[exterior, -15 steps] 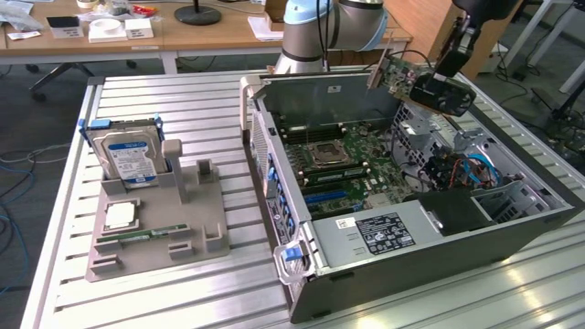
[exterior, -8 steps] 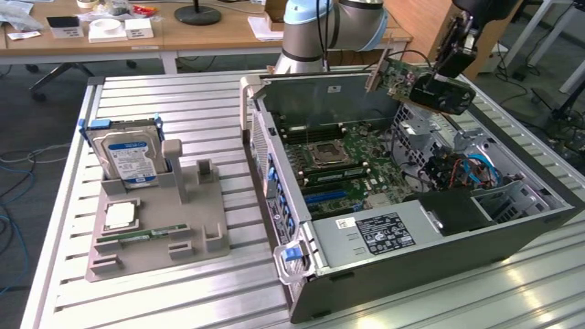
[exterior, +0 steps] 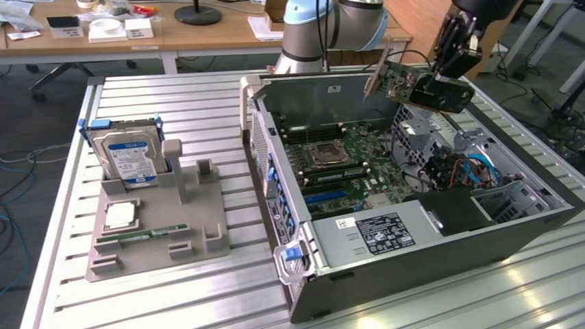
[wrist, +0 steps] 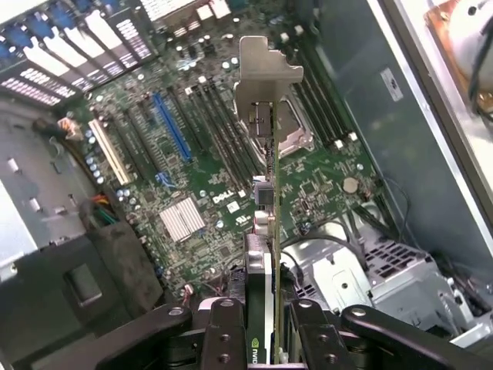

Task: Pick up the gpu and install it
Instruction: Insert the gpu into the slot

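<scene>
The gpu (exterior: 395,77) is a flat green card with a silvery end bracket. It hangs in the air above the far side of the open computer case (exterior: 412,226), held by my gripper (exterior: 437,88), which is shut on it. In the wrist view the gpu (wrist: 266,177) shows edge-on, bracket pointing away, its near end clamped between the black fingers (wrist: 223,331). Below it lies the green motherboard (wrist: 200,154) with a blue slot (wrist: 171,127) and a white slot (wrist: 108,150).
A grey fixture (exterior: 155,226) on the exterior view's left holds a hard drive (exterior: 128,154), a CPU (exterior: 120,216) and a memory stick (exterior: 146,235). Cables (exterior: 457,171) and a drive cage (exterior: 512,199) crowd the case's right side. Desks stand behind the slatted table (exterior: 201,103).
</scene>
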{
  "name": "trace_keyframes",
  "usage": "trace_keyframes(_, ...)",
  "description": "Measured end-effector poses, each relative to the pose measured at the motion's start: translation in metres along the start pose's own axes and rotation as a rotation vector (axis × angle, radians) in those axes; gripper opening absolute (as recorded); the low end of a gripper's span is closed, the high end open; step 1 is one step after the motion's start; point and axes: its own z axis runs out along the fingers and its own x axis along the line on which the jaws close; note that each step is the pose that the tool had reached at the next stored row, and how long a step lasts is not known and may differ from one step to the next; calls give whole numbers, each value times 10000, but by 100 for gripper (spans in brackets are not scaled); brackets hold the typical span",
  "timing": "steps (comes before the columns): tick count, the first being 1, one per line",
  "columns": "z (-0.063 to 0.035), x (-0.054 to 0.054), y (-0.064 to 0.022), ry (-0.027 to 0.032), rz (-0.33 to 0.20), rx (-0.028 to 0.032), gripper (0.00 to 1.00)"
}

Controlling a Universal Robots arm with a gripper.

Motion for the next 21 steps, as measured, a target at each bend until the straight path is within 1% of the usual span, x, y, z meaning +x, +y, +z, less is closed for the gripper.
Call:
trace_keyframes(6, 1, 0, 0, 42, -806, -27, 27)
trace_keyframes(16, 2, 0, 0, 45, -878, -30, 27)
trace_keyframes(21, 3, 0, 0, 79, -1530, -52, 27)
